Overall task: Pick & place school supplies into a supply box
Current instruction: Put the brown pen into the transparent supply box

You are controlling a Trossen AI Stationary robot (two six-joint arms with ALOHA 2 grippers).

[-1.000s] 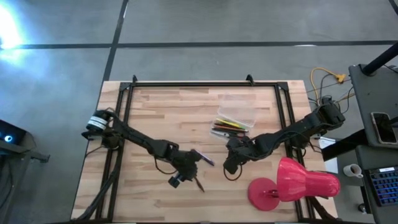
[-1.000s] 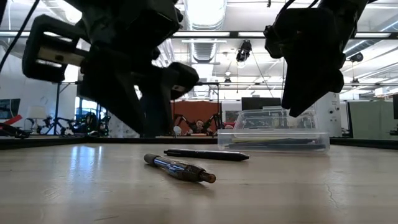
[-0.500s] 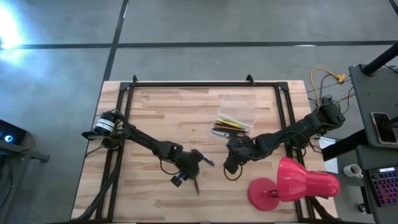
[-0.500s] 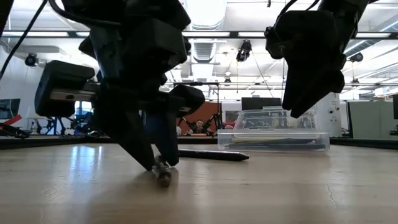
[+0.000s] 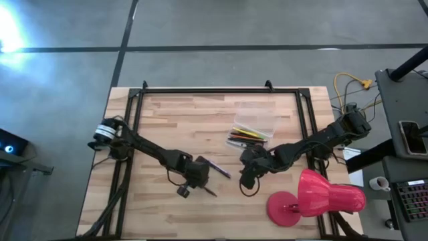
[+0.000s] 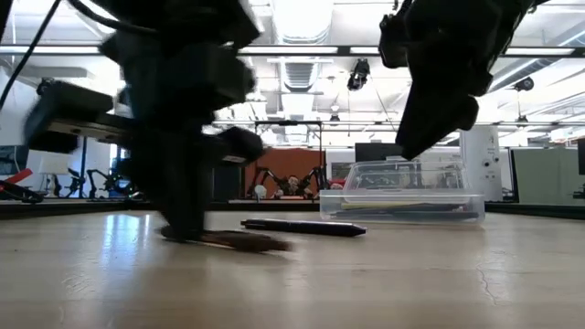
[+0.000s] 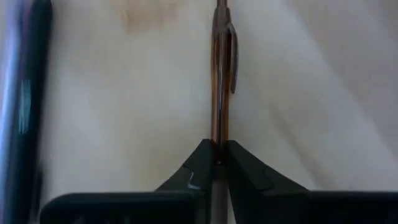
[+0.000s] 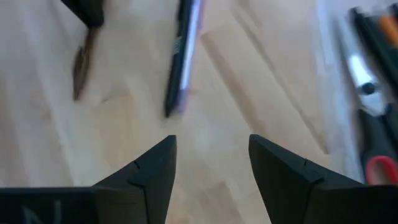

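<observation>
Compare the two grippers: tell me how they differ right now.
The left gripper is shut on a brown pen; the right gripper is open and empty. In the low view the left gripper reaches down to the table, while the right gripper hangs above it. Both are dark, two-fingered, and near the purple pen.

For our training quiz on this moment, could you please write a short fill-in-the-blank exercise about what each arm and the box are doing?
1. The left gripper has its fingers shut on a brown ____.
2. The right gripper hovers with its fingers ____.
3. The clear supply box rests on the ____ table.
4. The pink lamp-shaped object lies nearest the ____ arm.

Missing words: pen; open; wooden; right
</observation>
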